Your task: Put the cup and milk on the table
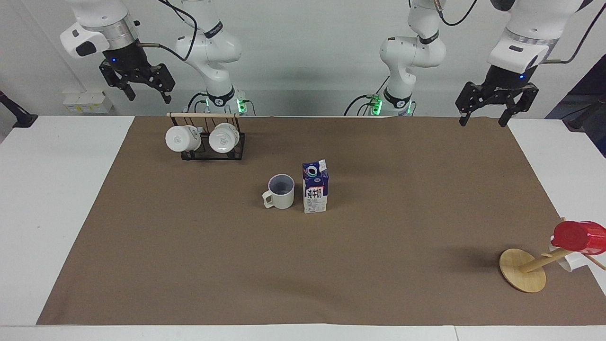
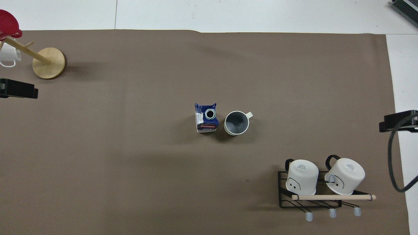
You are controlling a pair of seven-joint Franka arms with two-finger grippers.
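Note:
The cup point(image 1: 280, 192) point(image 2: 236, 123), off-white with a greyish inside, stands upright on the brown mat of the table point(image 1: 378, 246) near its middle. Beside it, toward the left arm's end, stands the milk point(image 1: 315, 188) point(image 2: 206, 118), a dark blue and white carton; the two stand close together. My left gripper point(image 1: 482, 121) hangs open and empty in the air over the mat's corner at its own end; the overhead view catches only a black piece of it point(image 2: 18, 93). My right gripper point(image 1: 149, 97) point(image 2: 398, 121) waits raised and open, holding nothing, above the table's edge by the rack.
A black wire rack point(image 1: 206, 150) point(image 2: 284, 199) with a wooden rod holds two glossy white mugs at the right arm's end, near the robots. A tilted wooden stand point(image 1: 522, 276) point(image 2: 49, 58) with a red cup point(image 1: 578, 235) point(image 2: 8, 24) sits at the left arm's end.

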